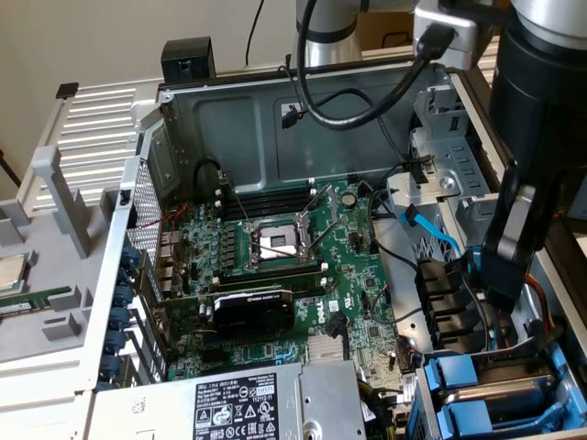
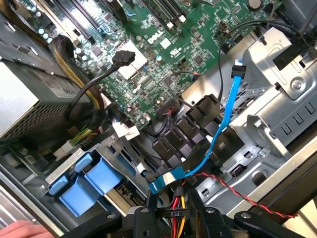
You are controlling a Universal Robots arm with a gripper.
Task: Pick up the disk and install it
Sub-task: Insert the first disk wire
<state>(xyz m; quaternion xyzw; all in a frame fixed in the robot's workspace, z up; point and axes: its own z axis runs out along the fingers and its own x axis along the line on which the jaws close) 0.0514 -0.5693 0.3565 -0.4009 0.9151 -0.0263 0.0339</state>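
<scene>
Though close by, disk (image 2: 101, 176) apart from the pincer (image 2: 176, 220).

Exterior overhead, wrist close, both see motherboard (image 1: 358, 275)

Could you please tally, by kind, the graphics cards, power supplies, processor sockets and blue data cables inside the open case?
Graphics card: 1
Power supply: 1
Processor socket: 1
Blue data cable: 1
Total: 4
</scene>
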